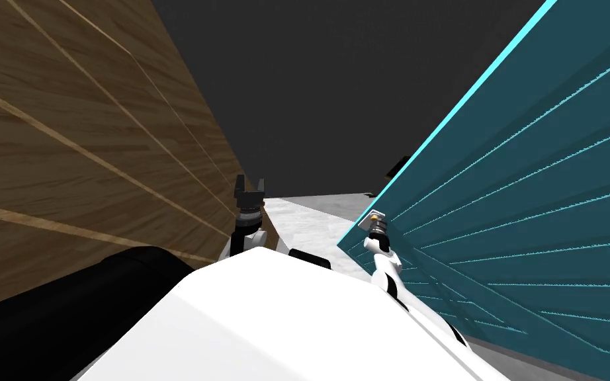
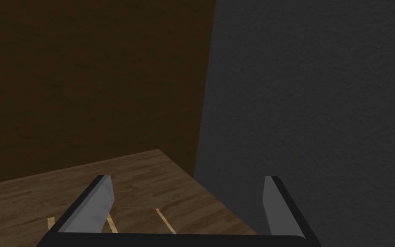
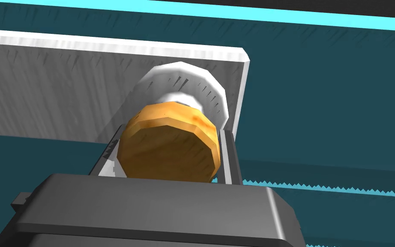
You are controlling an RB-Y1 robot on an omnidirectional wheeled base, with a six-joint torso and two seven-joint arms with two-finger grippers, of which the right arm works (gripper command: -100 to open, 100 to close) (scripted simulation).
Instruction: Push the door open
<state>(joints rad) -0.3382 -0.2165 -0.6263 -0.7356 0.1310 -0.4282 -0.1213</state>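
The teal door point(image 1: 528, 198) with thin cyan lines fills the right side, and its bright cyan edge rises slantwise from beside the knob. A white plate point(image 3: 42, 94) on the door point(image 3: 329, 85) carries a round white base and a golden-orange knob point(image 3: 169, 143). My right gripper point(image 3: 171, 133) is shut on this knob, a finger point(image 3: 230, 156) pressing each side. In the head view the right gripper point(image 1: 374, 223) sits at the door's lower near corner. My left gripper point(image 1: 249, 185) stands open and empty beside the wooden wall.
A brown wooden panelled wall point(image 1: 85, 152) runs along my left, close to the left gripper point(image 2: 186, 178). A dark grey wall point(image 1: 310, 86) closes the far end. Pale floor point(image 1: 310, 225) shows in the narrow gap between wall and door.
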